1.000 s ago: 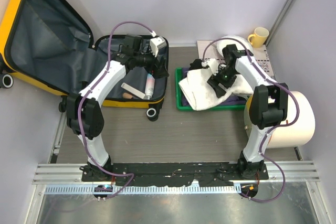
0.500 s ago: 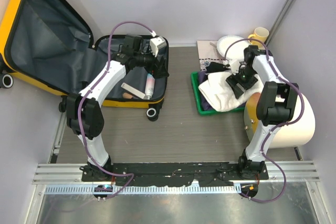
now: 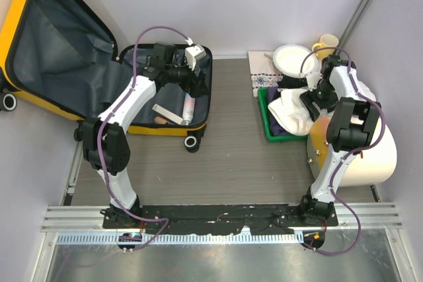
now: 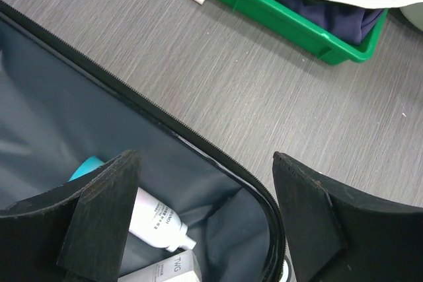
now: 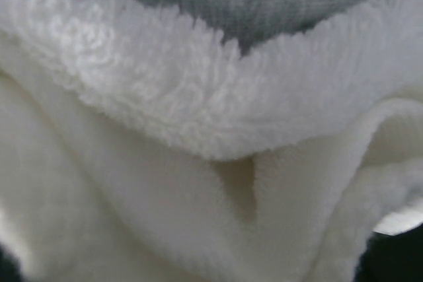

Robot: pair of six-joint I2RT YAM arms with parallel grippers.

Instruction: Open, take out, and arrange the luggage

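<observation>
The yellow luggage lies open at the left, its lid (image 3: 53,51) leaning on the wall and its base (image 3: 165,128) flat on the table. My left gripper (image 3: 198,82) hovers open and empty over the base's right end; the left wrist view shows it (image 4: 205,160) above the grey lining (image 4: 66,110). A white bottle (image 4: 155,219) with a teal end and a white box (image 4: 165,272) lie inside. My right gripper (image 3: 309,100) is buried in a white fleece cloth (image 3: 287,110) in the green tray (image 3: 266,107). Fleece (image 5: 165,163) fills the right wrist view and hides the fingers.
A white plate (image 3: 294,57) and yellow mug (image 3: 326,45) stand at the back right on a patterned mat (image 3: 263,78). A large cream cylinder (image 3: 370,153) lies beside the right arm. Navy cloth (image 4: 304,4) lies in the tray. Walls close in left and right.
My right gripper has moved right toward the wall, and the fleece and green tray went with it. The left gripper has barely moved.
</observation>
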